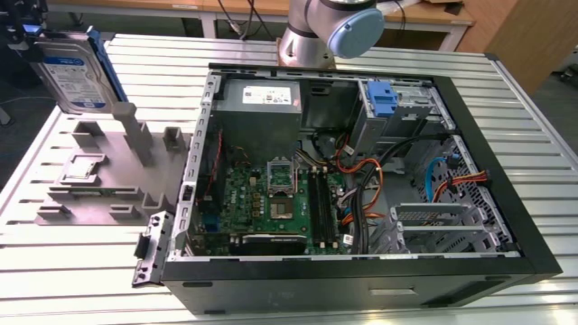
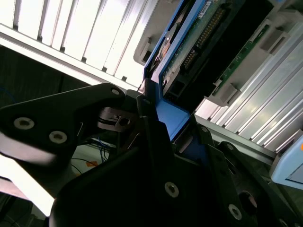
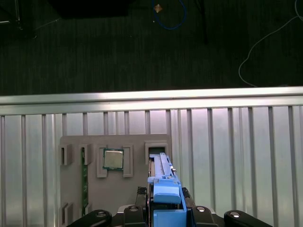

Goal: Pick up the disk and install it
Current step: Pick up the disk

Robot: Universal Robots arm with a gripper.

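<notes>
The disk (image 1: 77,71), a silver drive with a white-and-blue label in a blue carrier, hangs upright in the air at the exterior view's far left, above the grey fixture plate (image 1: 99,179). My gripper (image 1: 36,34) is shut on its upper end. In the first wrist view the disk's blue carrier edge (image 3: 163,187) runs out from between my black fingers (image 3: 132,215), over an empty slot of the fixture plate (image 3: 137,189). The second wrist view shows the carrier (image 2: 173,118) and the drive's green circuit board (image 2: 208,33) clamped in the jaws.
The open computer case (image 1: 505,223) lies to the exterior view's right, with the grey power supply (image 1: 262,98), a blue bracket on the drive bay (image 1: 384,101), the motherboard (image 1: 271,200) and loose cables. On the fixture sit a processor chip (image 3: 113,159) and a memory stick (image 3: 84,182).
</notes>
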